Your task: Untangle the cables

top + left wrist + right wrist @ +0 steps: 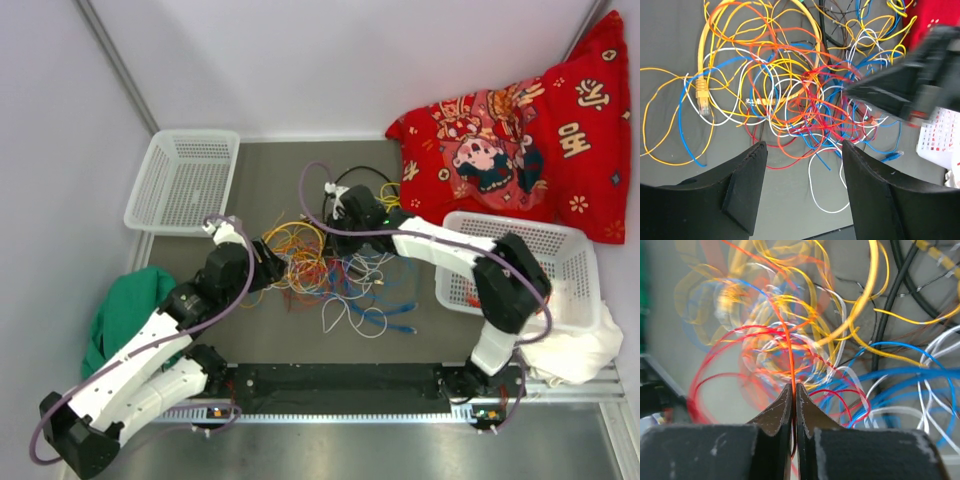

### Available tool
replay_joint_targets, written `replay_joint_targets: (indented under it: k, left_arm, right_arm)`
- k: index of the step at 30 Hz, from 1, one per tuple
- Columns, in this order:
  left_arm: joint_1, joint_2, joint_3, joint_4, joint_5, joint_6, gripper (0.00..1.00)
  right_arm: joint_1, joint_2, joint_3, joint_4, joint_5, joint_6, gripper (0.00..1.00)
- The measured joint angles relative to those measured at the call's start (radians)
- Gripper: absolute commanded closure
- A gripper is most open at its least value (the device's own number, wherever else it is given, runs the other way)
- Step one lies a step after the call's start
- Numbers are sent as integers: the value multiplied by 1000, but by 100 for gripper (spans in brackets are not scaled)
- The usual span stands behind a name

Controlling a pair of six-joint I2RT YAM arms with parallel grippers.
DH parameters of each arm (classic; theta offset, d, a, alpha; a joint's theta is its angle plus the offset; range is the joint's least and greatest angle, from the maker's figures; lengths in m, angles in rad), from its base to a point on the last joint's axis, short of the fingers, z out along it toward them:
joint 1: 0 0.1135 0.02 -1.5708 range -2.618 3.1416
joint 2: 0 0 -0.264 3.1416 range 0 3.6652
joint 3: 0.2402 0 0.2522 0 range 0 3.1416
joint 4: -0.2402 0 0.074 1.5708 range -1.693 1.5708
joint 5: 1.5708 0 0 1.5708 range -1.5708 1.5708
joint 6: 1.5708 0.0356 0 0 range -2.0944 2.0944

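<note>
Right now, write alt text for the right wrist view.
The right tool is shut on a thin orange cable that runs up from its tips. Beyond it, partly blurred, lies a tangle of yellow, red, blue, white and black cables.

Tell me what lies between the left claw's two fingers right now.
Left wrist view: the open left claw frames the near fringe of the cables, a white loop with red and blue strands, over grey table. Nothing gripped.
</note>
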Motion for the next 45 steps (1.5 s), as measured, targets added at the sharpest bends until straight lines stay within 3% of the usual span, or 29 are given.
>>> replay_joint_targets:
  k: [5, 10, 16, 27, 36, 45]
  left_arm:
    - [0, -49, -1, 8, -27, 14, 33]
    - [0, -148, -29, 106, -53, 34, 33]
    - [0, -207, -89, 294, -60, 74, 32]
    - [0, -126, -86, 606, 59, 158, 31]
    - [-2, 136, -19, 888, 406, 90, 36]
    - [-197, 257, -17, 1099, 586, 125, 31]
  right_arm:
    - [24, -287, 16, -45, 51, 16, 100]
    - [70, -506, 291, -143, 129, -31, 100]
    - [73, -585, 549, -287, 205, -91, 100]
    - [73, -577, 409, -448, 271, -101, 100]
    - [73, -571, 388, -456, 271, -96, 100]
    - [73, -570, 388, -456, 260, -82, 100]
